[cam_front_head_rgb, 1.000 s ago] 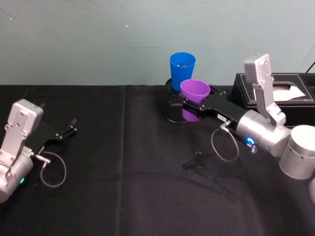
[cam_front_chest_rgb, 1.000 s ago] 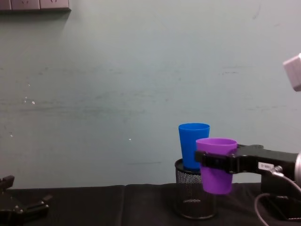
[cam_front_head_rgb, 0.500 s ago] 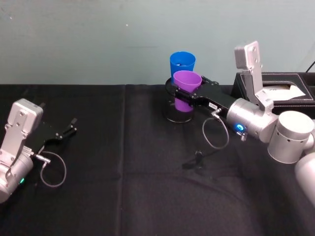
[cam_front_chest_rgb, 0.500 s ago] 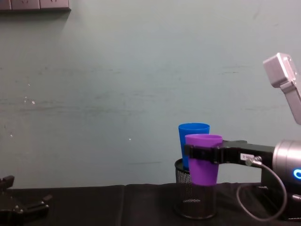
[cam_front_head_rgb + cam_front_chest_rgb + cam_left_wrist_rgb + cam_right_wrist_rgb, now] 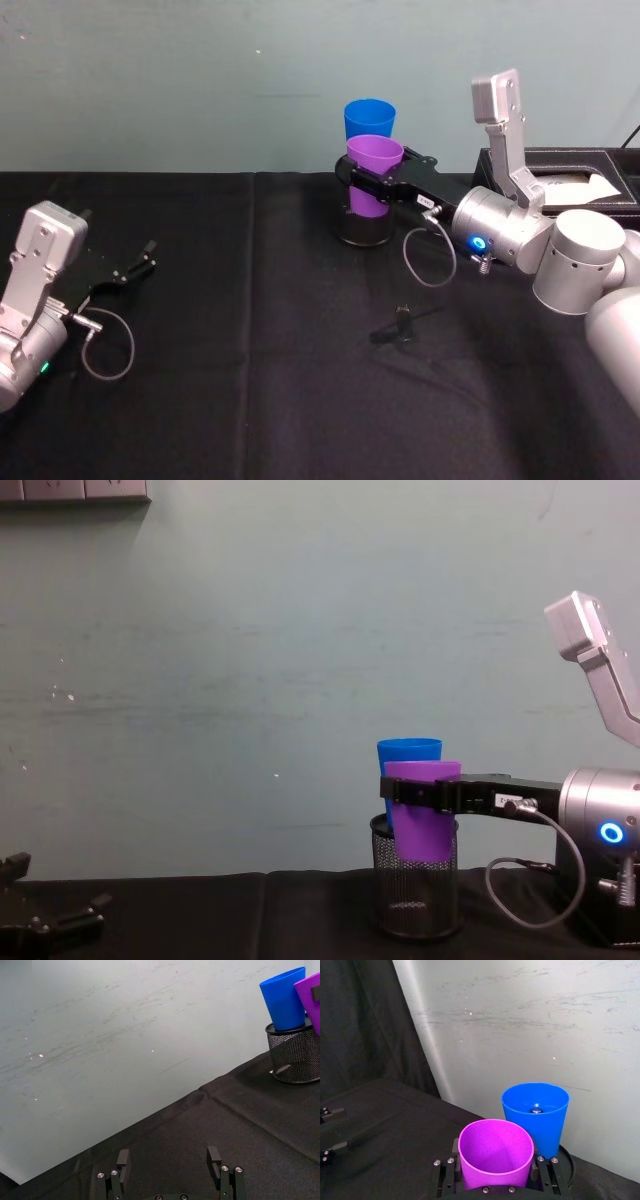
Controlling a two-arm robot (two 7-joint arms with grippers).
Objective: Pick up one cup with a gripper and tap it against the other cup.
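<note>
Purple cup [image 5: 375, 160]: upright, mouth up and narrow base down, long axis vertical; held clear of the worktop [image 5: 250, 380] at its far middle, on the near side of the blue cup [image 5: 369, 116]. The rims sit close together; whether they touch cannot be told. Blue cup: upright, mouth up, base seated on an upturned black mesh pen holder [image 5: 362, 228], its rim standing a little higher than the purple one. Right hand [image 5: 375, 178]: reaching in from the right, fingers clamped on opposite sides of the purple cup below its rim. Black box [image 5: 560, 185]: behind the right arm, at the far right. Left hand [image 5: 148, 256]: low at the worktop's left side, well apart from the cups, fingers spread and holding nothing.
</note>
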